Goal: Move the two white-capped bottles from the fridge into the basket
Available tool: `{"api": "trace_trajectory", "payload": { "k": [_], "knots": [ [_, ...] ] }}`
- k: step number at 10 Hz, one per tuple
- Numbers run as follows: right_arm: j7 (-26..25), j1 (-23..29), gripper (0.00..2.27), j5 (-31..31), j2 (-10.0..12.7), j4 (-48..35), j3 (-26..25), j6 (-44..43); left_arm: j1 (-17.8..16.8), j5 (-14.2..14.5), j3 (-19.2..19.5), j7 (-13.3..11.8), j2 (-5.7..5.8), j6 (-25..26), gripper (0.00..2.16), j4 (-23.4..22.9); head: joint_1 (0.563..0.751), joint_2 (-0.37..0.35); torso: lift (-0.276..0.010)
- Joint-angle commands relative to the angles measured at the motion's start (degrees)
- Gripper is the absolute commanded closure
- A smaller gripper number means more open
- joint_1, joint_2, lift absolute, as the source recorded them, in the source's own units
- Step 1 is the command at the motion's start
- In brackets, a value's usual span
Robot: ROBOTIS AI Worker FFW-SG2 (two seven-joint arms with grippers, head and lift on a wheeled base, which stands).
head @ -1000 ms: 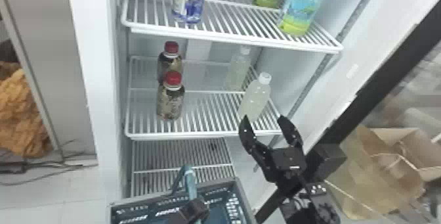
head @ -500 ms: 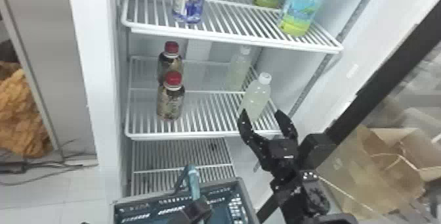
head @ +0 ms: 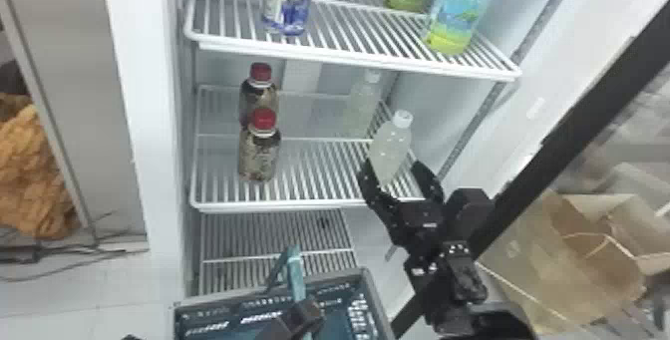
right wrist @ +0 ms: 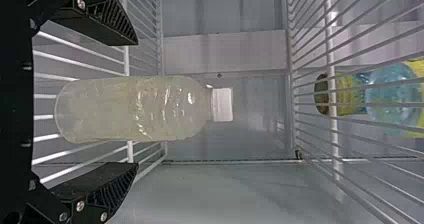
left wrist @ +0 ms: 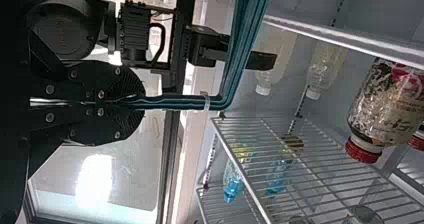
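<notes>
1. At the left of the fridge shelf (head: 299, 207) we see two red-capped bottles, the near one (head: 259, 157) upright; we should leave these alone.
2. Below and nearer to us is the basket (head: 339, 279). The left gripper (left wrist: 131, 103) has its jaws pressed together on the basket's teal handle (left wrist: 175, 103), and we would keep that hold so the basket is ready for the bottles.
3. Farther right, towards the back of the shelf, the far white-capped bottle (head: 360, 107) stands upright, cap up, its long axis vertical. We judge it the second pick.
4. Right of it and nearer, the near white-capped bottle (head: 391, 147) also stands on the shelf, cap up and base down, its long axis vertical.
5. The right gripper (head: 393, 163) has its jaws spread, one either side of the near bottle, with a gap on each flank. We take the step in hand to be lining up the first grasp; next we need to centre, close on the body, lift it clear of the shelf's front edge and bring it to the basket.
</notes>
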Motion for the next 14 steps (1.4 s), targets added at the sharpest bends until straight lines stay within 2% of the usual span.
{"api": "trace_trajectory", "payload": {
  "k": [1,7,8,10,14],
  "knots": [
    [0.0,-1.8,0.19,0.0,-0.3,2.0,0.5,0.0,0.0,-0.1,0.1,0.0,-0.1,-0.1,1.12,0.0,0.695,-0.35,-0.26],
    [0.0,-7.8,0.22,-0.1,-0.8,7.4,1.1,-0.8,0.0,-0.1,0.2,0.0,-0.1,-0.3,1.12,0.0,0.695,-0.35,-0.26],
    [0.0,-9.0,0.28,-0.3,-0.9,8.2,1.7,-1.1,-0.1,-0.1,0.2,0.0,-0.19,-0.3,1.12,0.0,0.695,-0.35,-0.26],
    [0.0,-9.9,0.69,-1.8,-0.9,8.8,2.1,-1.4,-0.3,-0.1,0.1,0.0,-0.1,-0.1,1.12,0.0,0.695,-0.35,-0.26],
    [0.0,-9.4,0.79,-2.2,-0.9,8.5,2.1,-1.4,-0.1,0.0,0.2,0.0,-0.1,-0.3,1.12,0.0,0.695,-0.35,-0.26]
  ]
}}
